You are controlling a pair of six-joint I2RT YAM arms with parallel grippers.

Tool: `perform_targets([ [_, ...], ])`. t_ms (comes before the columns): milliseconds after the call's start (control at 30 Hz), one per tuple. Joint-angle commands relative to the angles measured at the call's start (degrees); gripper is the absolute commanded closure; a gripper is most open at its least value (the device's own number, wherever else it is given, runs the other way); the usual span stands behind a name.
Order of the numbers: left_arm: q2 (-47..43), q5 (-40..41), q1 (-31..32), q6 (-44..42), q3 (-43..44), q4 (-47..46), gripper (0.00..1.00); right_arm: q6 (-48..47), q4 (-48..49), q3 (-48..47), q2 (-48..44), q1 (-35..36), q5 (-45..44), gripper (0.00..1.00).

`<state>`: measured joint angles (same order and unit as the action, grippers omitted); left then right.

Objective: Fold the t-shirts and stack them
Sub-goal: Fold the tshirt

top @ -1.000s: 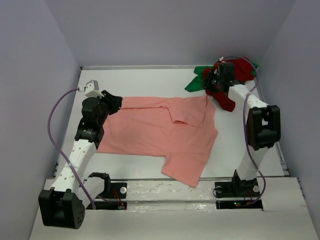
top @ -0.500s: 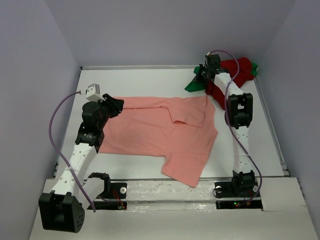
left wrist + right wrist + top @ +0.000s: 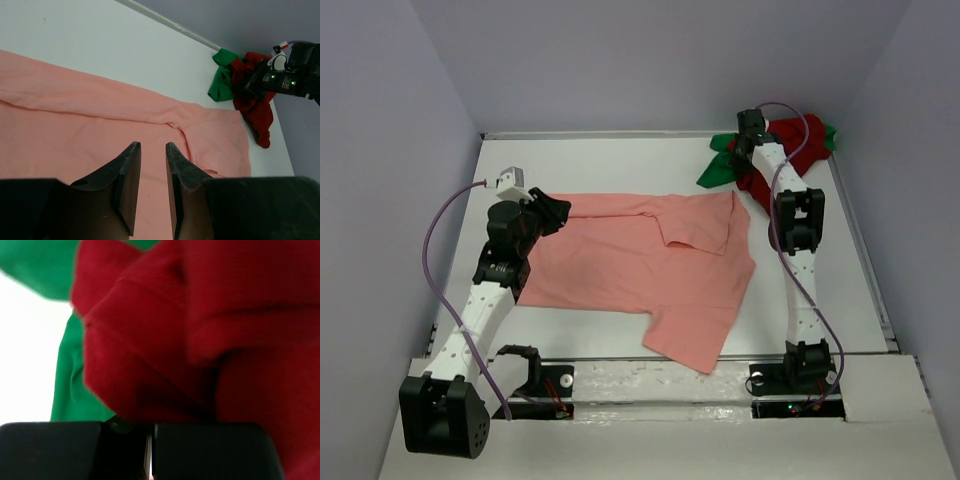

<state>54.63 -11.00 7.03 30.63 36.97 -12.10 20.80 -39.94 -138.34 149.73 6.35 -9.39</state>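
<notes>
The salmon-pink t-shirt (image 3: 650, 265) lies spread flat across the middle of the table, one sleeve folded over near its collar. My left gripper (image 3: 558, 212) hovers at its upper left edge, and in the left wrist view it (image 3: 152, 145) is open with only pink cloth (image 3: 75, 130) showing through the gap. In the back right corner the dark red t-shirt (image 3: 795, 135) and the green t-shirt (image 3: 715, 170) lie crumpled together. My right gripper (image 3: 745, 150) reaches into that heap. In the right wrist view it (image 3: 151, 425) is shut, with a red fold (image 3: 200, 315) bunched at its tips and green cloth (image 3: 70, 385) beside it.
Lilac walls close in the white table (image 3: 620, 160) on three sides, and the heap lies close to the back right corner. A purple cable (image 3: 430, 250) loops off the left arm, and another (image 3: 790, 110) arcs over the right wrist.
The right arm has stretched out toward the back, and its gripper has shut in the red and green heap. The green cloth shifted slightly. The left gripper barely moved.
</notes>
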Motion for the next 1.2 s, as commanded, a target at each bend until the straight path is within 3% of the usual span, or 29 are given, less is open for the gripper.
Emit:
perform_targets([
  [0, 0.0, -1.8, 0.0, -0.8, 0.9, -2.5, 0.64, 1.7, -4.2, -1.3, -0.9, -2.6, -12.7, 1.0],
  [233, 1.1, -2.4, 0.0, -0.7, 0.9, -2.6, 0.65, 3.7, -7.3, 0.7, -3.4, -6.9, -35.8, 1.0],
  [433, 2.0, -2.8, -0.1, -0.7, 1.0, -2.6, 0.66, 8.2, -7.3, 6.0, -8.9, -13.8, -35.4, 1.0],
  [633, 2.2, -2.9, 0.0, -0.7, 1.3, -2.6, 0.66, 5.8, -7.0, 5.4, -11.0, -15.0, -35.3, 1.0],
  [1000, 1.2, -2.5, 0.0, -0.4, 1.4, -2.3, 0.66, 0.4, -1.6, 11.3, -22.0, -11.1, -14.8, 1.0],
  [1100, 0.9, -2.4, 0.0, -0.2, 1.5, -2.1, 0.66, -0.8, -0.6, 13.7, -28.5, -9.3, -1.2, 1.0],
  [1167, 1.1, -2.0, 0.1, -0.1, 1.6, -1.6, 0.66, 0.8, 1.0, 17.0, -31.9, -8.1, 13.2, 1.0],
])
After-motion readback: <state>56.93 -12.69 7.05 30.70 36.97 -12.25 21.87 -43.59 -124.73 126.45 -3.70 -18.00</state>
